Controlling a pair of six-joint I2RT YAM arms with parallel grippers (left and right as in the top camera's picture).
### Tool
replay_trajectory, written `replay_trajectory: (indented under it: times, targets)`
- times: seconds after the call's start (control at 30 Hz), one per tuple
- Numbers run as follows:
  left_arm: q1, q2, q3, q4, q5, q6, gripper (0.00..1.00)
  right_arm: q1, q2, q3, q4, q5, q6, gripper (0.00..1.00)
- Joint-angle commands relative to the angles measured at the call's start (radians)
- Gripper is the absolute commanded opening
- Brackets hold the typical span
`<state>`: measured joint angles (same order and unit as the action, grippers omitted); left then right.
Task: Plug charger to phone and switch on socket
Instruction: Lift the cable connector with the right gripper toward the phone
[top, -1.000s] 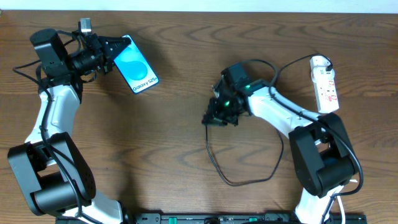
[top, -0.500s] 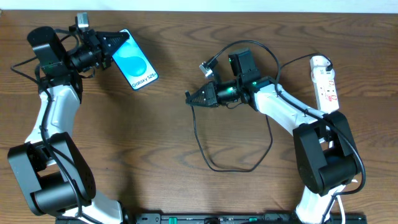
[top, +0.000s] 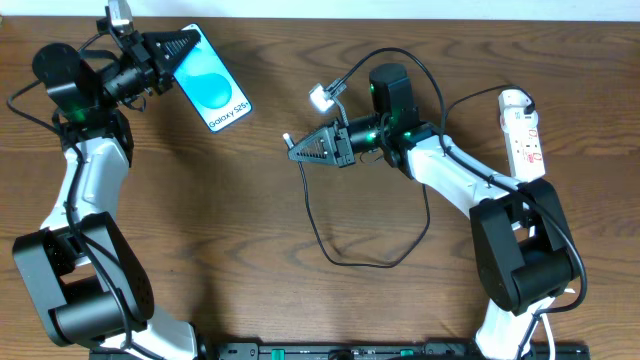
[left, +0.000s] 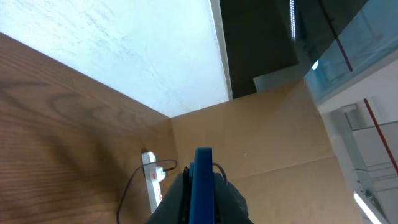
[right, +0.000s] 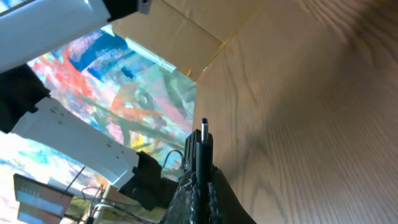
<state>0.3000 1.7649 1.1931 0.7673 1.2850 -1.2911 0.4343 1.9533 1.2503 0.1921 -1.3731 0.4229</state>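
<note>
The phone (top: 214, 88), blue screen with "Galaxy" text, is held off the table at the far left by my left gripper (top: 176, 52), which is shut on its upper end; in the left wrist view it shows edge-on (left: 203, 180) between the fingers (left: 200, 193). My right gripper (top: 300, 150) is shut on the charger plug (right: 204, 146), whose tip points left toward the phone. The black charger cable (top: 340, 250) loops down over the table and back up to the socket (top: 522, 135), a white power strip at the far right, also seen in the left wrist view (left: 151, 186).
The wooden table (top: 220, 230) lies under both arms. A pale wall edge (top: 320, 8) runs along the back. The right arm's white links (top: 455, 180) stretch between the socket and the plug.
My right gripper has lifted the charger plug and moved it left toward the phone. My left gripper has raised the phone and drawn it slightly up and back.
</note>
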Motion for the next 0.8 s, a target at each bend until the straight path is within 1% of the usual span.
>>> replay_trajectory:
  times: [0.0, 0.27, 0.47, 0.63, 0.77]
  targets:
    - [0.002, -0.029, 0.007, 0.025, 0.017, -0.031, 0.08, 0.015, 0.008, 0.013, 0.045, -0.064, -0.021, 0.01]
    - [-0.017, -0.029, 0.007, 0.089, 0.016, -0.031, 0.07, 0.048, 0.008, 0.013, 0.235, -0.13, -0.02, 0.01]
    - [-0.038, -0.029, 0.007, 0.19, 0.006, -0.033, 0.08, 0.067, 0.008, 0.013, 0.349, -0.128, -0.02, 0.01]
    - [-0.038, -0.029, 0.007, 0.201, 0.006, -0.058, 0.07, 0.068, 0.008, 0.013, 0.402, -0.119, -0.021, 0.01]
    - [-0.046, -0.029, 0.007, 0.202, 0.006, -0.084, 0.08, 0.068, 0.008, 0.013, 0.402, -0.073, -0.02, 0.01]
